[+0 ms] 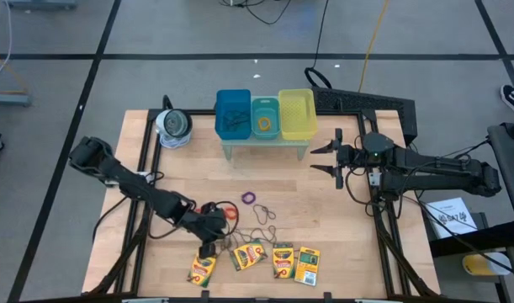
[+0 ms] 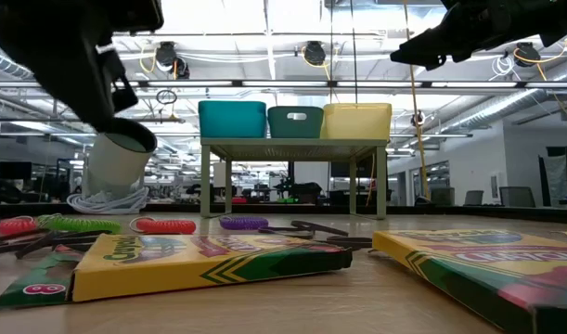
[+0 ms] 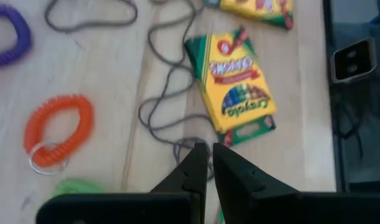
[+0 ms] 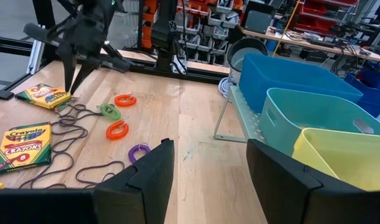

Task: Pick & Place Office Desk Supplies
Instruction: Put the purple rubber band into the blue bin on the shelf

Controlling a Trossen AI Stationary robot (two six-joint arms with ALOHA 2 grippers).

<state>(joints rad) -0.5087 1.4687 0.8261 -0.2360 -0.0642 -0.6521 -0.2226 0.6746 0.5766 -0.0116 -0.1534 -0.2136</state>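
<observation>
Taking the wooden table (image 1: 324, 202) as the landmark, four crayon boxes (image 1: 250, 254) are lying in a row along its near edge. The left gripper (image 3: 209, 163) is hanging low over that row, its jaws sitting almost together at a thin wiry loop (image 3: 157, 118) beside one box; whether they are pinching the wire cannot be told. Just farther in, an orange ring band (image 3: 58, 129), a green band (image 4: 109, 111) and a purple band (image 1: 250, 199) are resting on the wood among the loops. Along the table's far edge, the blue bin (image 1: 233, 114), teal bin (image 1: 265, 117) and yellow bin (image 1: 297, 114) are standing on a small rack, with a grey open-topped bin beside them. The right gripper (image 1: 326, 157) is hovering near the rack, jaws wide apart and holding nothing.
</observation>
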